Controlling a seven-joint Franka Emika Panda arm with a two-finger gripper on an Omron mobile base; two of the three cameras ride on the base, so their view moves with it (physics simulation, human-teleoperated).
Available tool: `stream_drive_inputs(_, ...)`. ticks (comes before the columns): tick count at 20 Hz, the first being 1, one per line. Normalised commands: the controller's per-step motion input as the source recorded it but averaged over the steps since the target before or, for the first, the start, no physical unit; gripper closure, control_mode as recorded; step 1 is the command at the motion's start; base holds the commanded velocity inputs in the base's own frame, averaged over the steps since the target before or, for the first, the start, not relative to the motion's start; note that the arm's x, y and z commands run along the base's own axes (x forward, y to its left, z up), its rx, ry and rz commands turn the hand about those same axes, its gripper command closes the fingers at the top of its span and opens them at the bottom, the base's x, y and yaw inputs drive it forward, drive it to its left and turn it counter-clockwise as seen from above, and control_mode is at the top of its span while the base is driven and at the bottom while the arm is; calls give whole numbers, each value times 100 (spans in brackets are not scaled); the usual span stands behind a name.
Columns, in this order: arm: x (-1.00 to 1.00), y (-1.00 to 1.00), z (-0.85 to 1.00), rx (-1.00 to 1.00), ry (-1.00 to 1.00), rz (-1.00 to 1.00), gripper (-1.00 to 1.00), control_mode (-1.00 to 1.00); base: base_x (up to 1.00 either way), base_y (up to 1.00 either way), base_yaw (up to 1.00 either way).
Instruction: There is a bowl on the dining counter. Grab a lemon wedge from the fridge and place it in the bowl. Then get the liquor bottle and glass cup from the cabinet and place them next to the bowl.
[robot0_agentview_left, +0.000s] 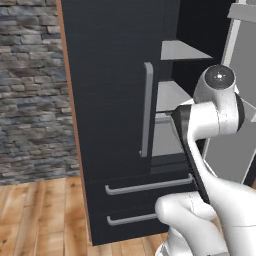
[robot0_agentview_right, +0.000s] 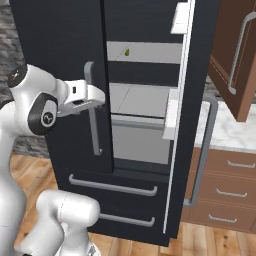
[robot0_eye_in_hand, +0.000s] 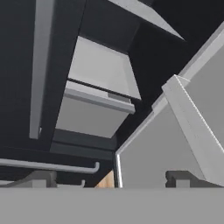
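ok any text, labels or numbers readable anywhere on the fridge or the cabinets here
None. The fridge, its open door, the shelves inside, the brown cabinet door and the drawers carry no readable words, labels or numbers.

The fridge's (robot0_agentview_right: 60, 75) right door (robot0_agentview_right: 192, 115) stands open, baring grey shelves (robot0_agentview_right: 145, 97). Its left door (robot0_agentview_left: 110, 90) is shut, blocking that side.

The fridge (robot0_agentview_right: 60, 60) stands with its right door (robot0_agentview_right: 192, 125) swung open and its left door shut. The lemon wedge (robot0_agentview_right: 127, 51) lies on the upper shelf (robot0_agentview_right: 150, 52) inside, toward the back. Two drawers sit below the doors. A cabinet door (robot0_agentview_right: 235, 55) hangs open right of the fridge, above a counter (robot0_agentview_right: 227, 132).
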Motion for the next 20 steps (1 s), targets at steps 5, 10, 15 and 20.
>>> stream_drive_inputs(5,3,66,-6,21,13,9,-100,-100,0,0,0)
stream_drive_inputs(10,19,43,-45,9,-5,0,-100,-100,0,0,0)
stream_drive_inputs(15,22,33,-41,7,-6,0,-100,-100,0,0,0)
stream_drive_inputs(20,20,14,-14,9,-2,0,-100,-100,0,0,0)
